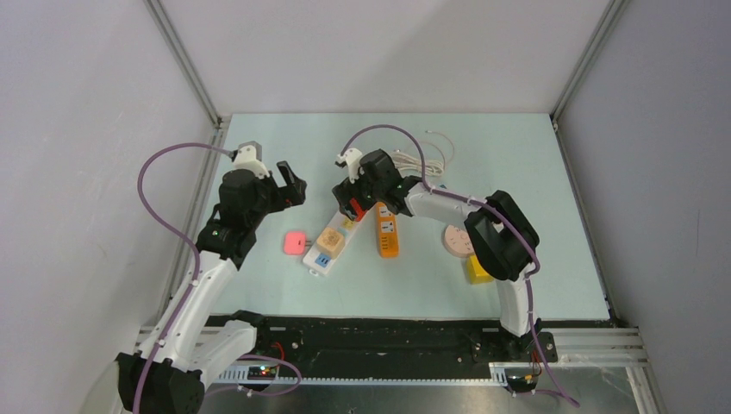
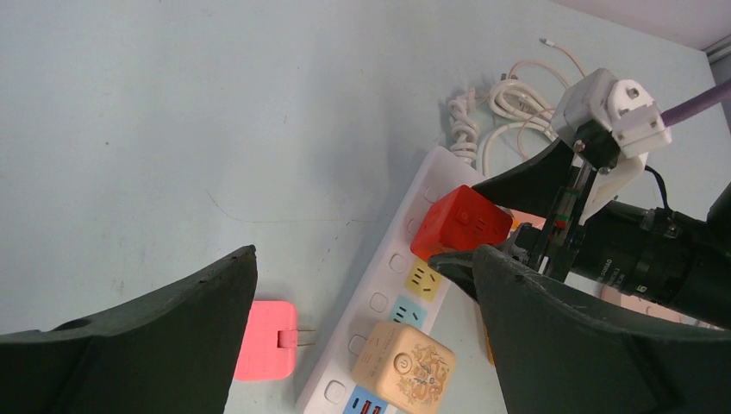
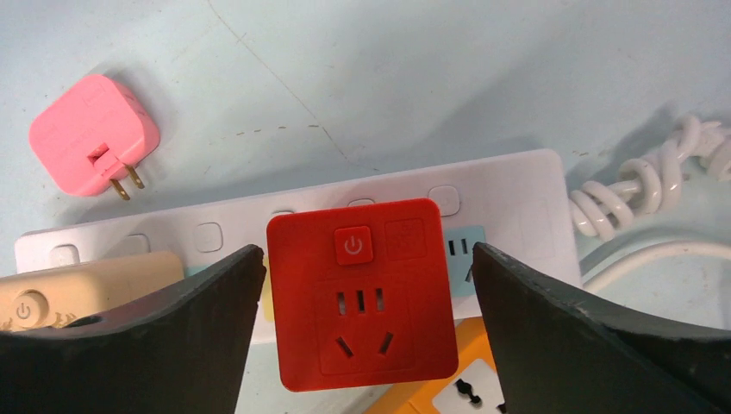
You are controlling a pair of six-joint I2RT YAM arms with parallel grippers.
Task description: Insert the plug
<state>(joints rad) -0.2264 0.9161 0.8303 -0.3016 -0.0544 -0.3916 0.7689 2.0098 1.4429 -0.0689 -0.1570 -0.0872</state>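
In the top view the left arm [image 1: 194,293] rises from its base at the lower left of the frame, bends at a black elbow and leans toward the centre. The left gripper [image 1: 293,183] points right with its jaws wide apart; in its wrist view its two dark fingers [image 2: 129,345] fill the lower corners. The right arm [image 1: 515,297] climbs from the lower right, folds at a black elbow and stretches its white forearm left toward mid-frame. The right gripper [image 1: 355,207] tilts downward, and its wrist view shows its fingers [image 3: 603,345] spread to either side.
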